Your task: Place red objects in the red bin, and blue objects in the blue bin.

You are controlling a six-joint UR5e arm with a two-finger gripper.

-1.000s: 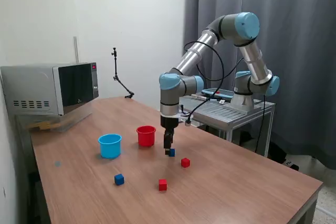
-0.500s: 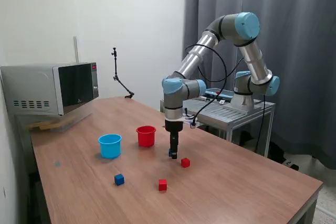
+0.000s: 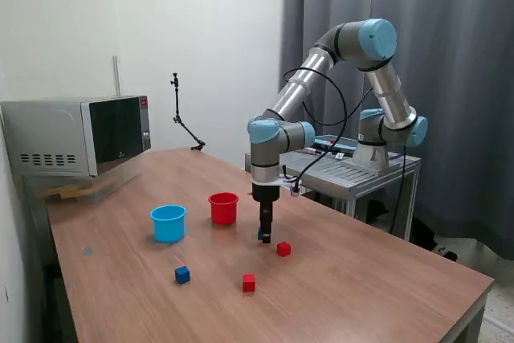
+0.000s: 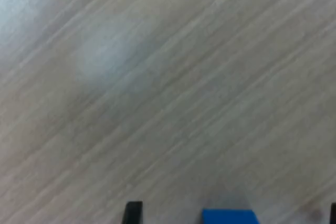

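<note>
My gripper [image 3: 264,236] points straight down at the table, over a dark blue cube [image 3: 261,235] that it mostly hides. In the wrist view the cube [image 4: 230,216] lies between my two fingertips [image 4: 133,212], with gaps on both sides, so the gripper [image 4: 233,219] is open. A second blue cube [image 3: 182,275] and two red cubes [image 3: 283,249] [image 3: 249,283] lie on the wooden table [image 3: 377,287]. The red cup [image 3: 223,207] and the light blue cup [image 3: 168,222] stand upright to the exterior view's left of my gripper.
A microwave [image 3: 76,136] stands at the table's far corner on the exterior view's left. A metal stand [image 3: 353,168] holds the arm's base behind the table. A thin black stand [image 3: 183,122] rises at the back edge.
My gripper has moved a little to the exterior view's right and now stands over the blue cube. Over the last half second it has barely moved.
</note>
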